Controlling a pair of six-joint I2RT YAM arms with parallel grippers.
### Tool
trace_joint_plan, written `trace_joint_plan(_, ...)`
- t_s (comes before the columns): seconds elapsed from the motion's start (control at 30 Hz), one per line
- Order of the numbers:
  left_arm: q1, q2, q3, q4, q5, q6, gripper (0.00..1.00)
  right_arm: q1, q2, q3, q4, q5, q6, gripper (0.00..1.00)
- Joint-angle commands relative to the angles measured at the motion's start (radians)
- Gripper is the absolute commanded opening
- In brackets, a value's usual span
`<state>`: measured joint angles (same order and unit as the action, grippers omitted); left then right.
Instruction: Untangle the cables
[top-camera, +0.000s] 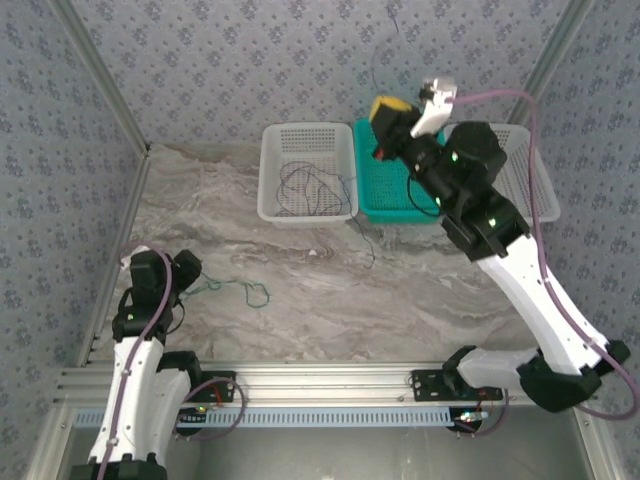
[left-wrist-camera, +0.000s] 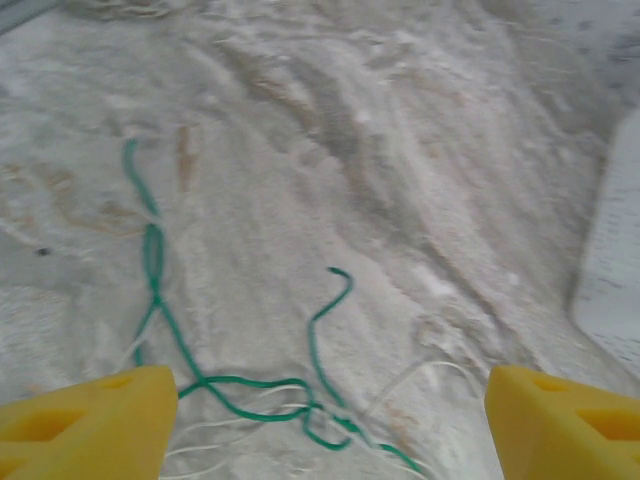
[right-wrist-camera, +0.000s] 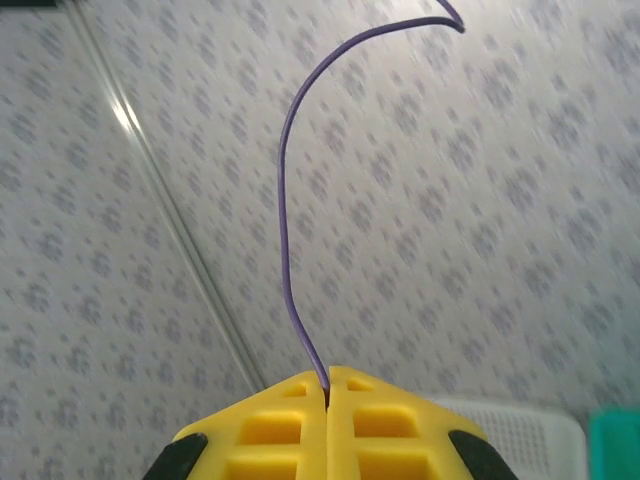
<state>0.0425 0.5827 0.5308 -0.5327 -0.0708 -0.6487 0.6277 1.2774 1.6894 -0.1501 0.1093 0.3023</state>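
- Top view: the right hand (top-camera: 385, 112) is up high over the teal basket (top-camera: 378, 205), and a thin violet-blue cable (top-camera: 376, 65) runs off its tips.
- The left hand (top-camera: 190, 275) hangs above the surface (top-camera: 320, 310), with the green cable (top-camera: 240, 290) just beside it.
- Dark cables (top-camera: 305, 185) lie knotted in the white basket (top-camera: 268, 175), and one strand trails over the rim onto the surface.
- I count three baskets: two white, including the second white basket (top-camera: 522, 165), and one teal.
- Left wrist: the fingers are spread wide and released. The green cable (left-wrist-camera: 150, 260) lies loose between them, twined with one pale strand (left-wrist-camera: 420, 370).
- Right wrist: the right hand (right-wrist-camera: 328, 390) is clenched on that one violet-blue cable (right-wrist-camera: 283, 200).
- My read is that this is mid-sort, with one cable laid out and one lifted.
- Next, the lifted one should be set down well apart from the green. I can't count the dark bundle.
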Motion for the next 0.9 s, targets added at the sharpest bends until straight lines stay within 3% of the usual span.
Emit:
trace_joint_plan(0.0, -0.037, -0.012, 0.053, 0.084, 0.247, 0.095, 0.81, -0.023, 0.12, 0.171, 0.015, -0.095, -0.08, 0.0)
trace_joint_plan(0.07, -0.098, -0.019, 0.067, 0.106, 0.354, 0.129, 0.81, -0.041, 0.203, 0.299, 0.026, -0.134, -0.097, 0.0)
trace_joint_plan(0.13, -0.167, -0.042, 0.064, 0.13, 0.37, 0.135, 0.81, -0.052, 0.281, 0.414, 0.03, -0.144, -0.105, 0.0)
trace_joint_plan(0.27, -0.292, -0.087, 0.028, 0.178, 0.317, 0.124, 0.84, -0.085, 0.461, 0.629, 0.032, -0.176, -0.129, 0.0)
trace_joint_plan(0.4, -0.351, -0.068, 0.037, 0.146, 0.267, 0.124, 0.84, -0.129, 0.645, 0.812, -0.029, -0.201, -0.102, 0.0)
trace_joint_plan(0.57, -0.371, -0.045, 0.052, 0.122, 0.233, 0.113, 0.84, -0.158, 0.799, 0.825, -0.098, -0.274, -0.023, 0.0)
trace_joint_plan(0.67, -0.371, -0.015, 0.081, 0.041, 0.103, 0.056, 0.84, -0.152, 0.845, 0.696, -0.1, -0.292, -0.018, 0.0)
trace_joint_plan(0.73, -0.371, 0.017, 0.105, -0.025, 0.002, 0.007, 0.84, -0.147, 0.877, 0.616, -0.103, -0.28, -0.02, 0.08)
trace_joint_plan(0.8, -0.37, 0.063, 0.131, -0.083, -0.08, -0.029, 0.85, -0.145, 0.913, 0.585, -0.132, -0.263, -0.016, 0.23)
trace_joint_plan(0.87, -0.37, 0.111, 0.156, -0.137, -0.168, -0.089, 0.86, -0.145, 0.937, 0.605, -0.198, -0.25, -0.015, 0.46)
